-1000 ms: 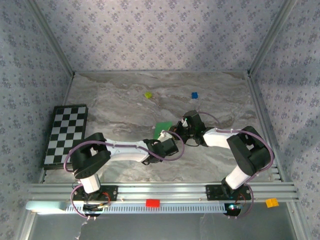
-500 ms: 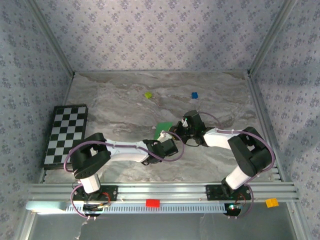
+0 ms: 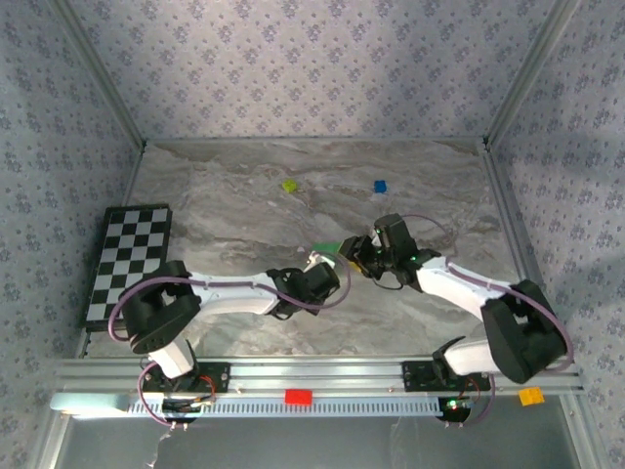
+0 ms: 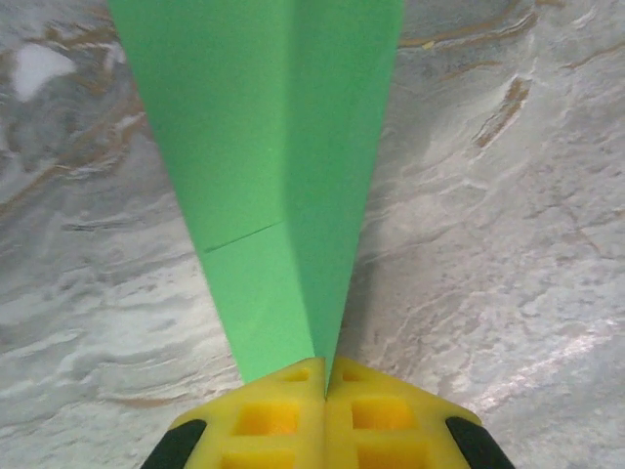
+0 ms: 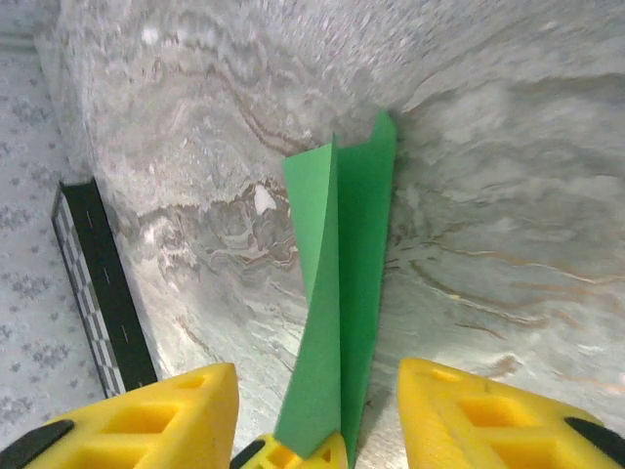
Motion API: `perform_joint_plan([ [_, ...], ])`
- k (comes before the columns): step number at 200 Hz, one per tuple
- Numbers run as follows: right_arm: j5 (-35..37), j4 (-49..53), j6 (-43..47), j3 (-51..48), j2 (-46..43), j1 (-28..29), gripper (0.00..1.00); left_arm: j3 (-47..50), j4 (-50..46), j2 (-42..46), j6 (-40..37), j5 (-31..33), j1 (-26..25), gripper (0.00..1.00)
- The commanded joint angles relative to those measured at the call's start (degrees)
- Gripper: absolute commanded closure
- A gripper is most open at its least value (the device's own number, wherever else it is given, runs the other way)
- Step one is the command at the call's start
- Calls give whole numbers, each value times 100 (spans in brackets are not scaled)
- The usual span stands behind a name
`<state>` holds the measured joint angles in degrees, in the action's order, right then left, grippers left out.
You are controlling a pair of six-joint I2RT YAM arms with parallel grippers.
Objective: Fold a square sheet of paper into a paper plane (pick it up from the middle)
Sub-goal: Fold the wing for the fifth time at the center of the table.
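The square sheet of paper point(image 4: 264, 147) is bright green and folded into a narrow pointed paper plane shape with a lengthwise crease. My left gripper point(image 4: 325, 363) is shut on its narrow end, the yellow fingertips pressed together. In the right wrist view the folded paper point(image 5: 347, 274) stands edge-up between the spread fingers of my right gripper point(image 5: 317, 391), which is open and apart from it on both sides. From above, the paper point(image 3: 327, 248) is a small green sliver at mid-table, with the left gripper point(image 3: 330, 266) and right gripper point(image 3: 357, 256) meeting there.
A black-and-white checkerboard point(image 3: 127, 262) lies at the left edge. A tiny yellow-green block point(image 3: 289, 185) and a blue block point(image 3: 380, 186) sit farther back. A red block point(image 3: 298, 397) and an orange block point(image 3: 530, 396) rest on the front rail.
My right gripper has opened and let go of the paper, and its arm has swung out to the right. The left gripper stays shut on the paper, which now looks more edge-on.
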<state>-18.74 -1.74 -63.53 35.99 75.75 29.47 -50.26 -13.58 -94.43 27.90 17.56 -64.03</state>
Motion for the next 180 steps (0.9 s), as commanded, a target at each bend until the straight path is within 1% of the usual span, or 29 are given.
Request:
perform_joint_plan([
  [1, 439, 612, 296, -204, -421, -113, 49, 192, 533, 211, 40, -1138, 298, 100],
  [30, 529, 603, 388, -408, -876, -194, 48, 327, 878, 160, 100, -1904, 592, 100],
  [45, 564, 513, 480, -477, -1018, -194, 49, 386, 1058, 124, 140, -2280, 710, 100],
  [73, 588, 39, 712, -623, -1052, -96, 52, 456, 1304, 42, 234, -2728, 902, 100],
  [96, 842, -136, 963, -619, -1005, 91, 54, 517, 1508, -27, 322, -3105, 1053, 100],
  [125, 1311, -179, 1282, -636, -1046, 256, 58, 566, 1692, -97, 418, -3397, 1137, 100],
  [136, 1656, -134, 1355, -654, -1117, 314, 59, 566, 1689, -142, 419, -3413, 1150, 100],
  [152, 2180, -47, 1468, -792, -1393, 456, 58, 635, 1850, -154, 483, -3415, 1156, 100],
  [170, 2715, 160, 1598, -962, -1842, 586, 56, 772, 2314, -120, 609, -3459, 1156, 100],
  [180, 2982, 212, 1592, -1137, -2139, 602, 56, 693, 2166, -99, 566, -3390, 1153, 100],
])
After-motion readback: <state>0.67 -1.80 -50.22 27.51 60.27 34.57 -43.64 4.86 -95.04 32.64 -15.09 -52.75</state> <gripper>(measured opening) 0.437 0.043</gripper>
